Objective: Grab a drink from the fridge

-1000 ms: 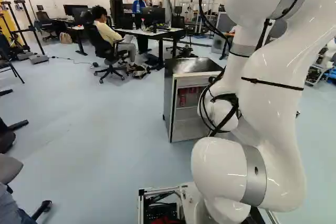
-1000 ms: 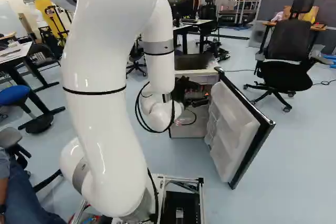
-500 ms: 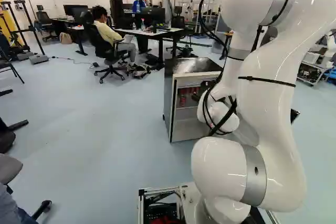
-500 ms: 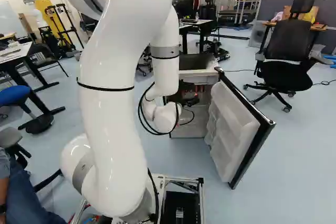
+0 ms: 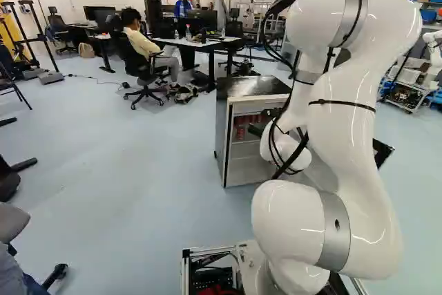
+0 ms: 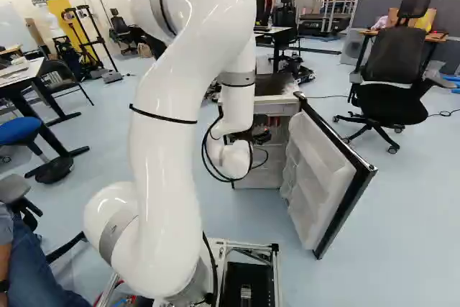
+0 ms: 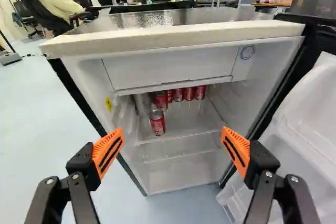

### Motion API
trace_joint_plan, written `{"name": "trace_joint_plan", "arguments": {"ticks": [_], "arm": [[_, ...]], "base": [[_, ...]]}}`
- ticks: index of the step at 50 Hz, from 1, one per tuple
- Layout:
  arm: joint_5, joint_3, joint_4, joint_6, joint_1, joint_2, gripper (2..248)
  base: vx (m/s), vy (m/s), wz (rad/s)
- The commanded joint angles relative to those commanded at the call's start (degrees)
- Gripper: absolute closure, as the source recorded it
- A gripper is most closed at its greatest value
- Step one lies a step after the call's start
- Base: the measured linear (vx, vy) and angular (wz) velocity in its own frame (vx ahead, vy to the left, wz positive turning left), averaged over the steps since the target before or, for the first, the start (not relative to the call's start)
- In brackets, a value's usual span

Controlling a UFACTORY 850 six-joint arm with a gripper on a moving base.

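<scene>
1. My gripper [image 5: 262,124] stands wide open, its orange pads [image 7: 108,153] well apart, with nothing in its hold.
2. The open gripper faces the front of the fridge [image 7: 173,37]; the pads flank the lower part of the opening in my wrist view.
3. The fridge door [image 6: 316,170] stands swung open, its pale inner side exposed.
4. Red drink cans are inside, under a white upper compartment [image 7: 170,68].
5. The nearest can [image 7: 157,123] stands upright on the shelf [image 7: 191,124], ahead of the gripper and toward the side away from the door.
6. The other cans [image 7: 189,94] stand farther back, in a cluster.
</scene>
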Motion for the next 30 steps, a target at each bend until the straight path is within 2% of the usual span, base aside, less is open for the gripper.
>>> {"name": "trace_joint_plan", "arguments": {"ticks": [30], "arm": [[-4.4, -12.1, 0.0, 0.0, 1.2, -11.2, 3]], "base": [[0.000, 0.000, 0.000]]}}
